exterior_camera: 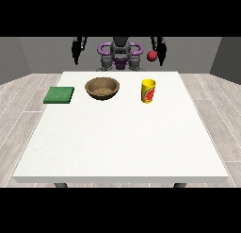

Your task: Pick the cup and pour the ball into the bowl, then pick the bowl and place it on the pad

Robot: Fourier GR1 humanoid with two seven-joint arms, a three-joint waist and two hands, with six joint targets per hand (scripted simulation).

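Note:
A yellow cup (148, 90) with a red label stands upright on the white table (122, 137), right of centre at the back. A red ball (151, 56) shows above and behind the cup, off the table, just beside the hand at the view's right (161, 50); I cannot tell whether they touch. A brown wooden bowl (102, 88) sits left of the cup, and it looks empty. A flat green pad (59, 95) lies near the table's left edge. The hand at the view's left (77, 48) is raised beside the robot's body, holding nothing. Both hands' fingers hang straight, far behind the objects.
The robot's torso (120, 57) stands behind the table's far edge. Wooden floor surrounds the table. The pad, bowl and cup lie in a row along the back third of the table.

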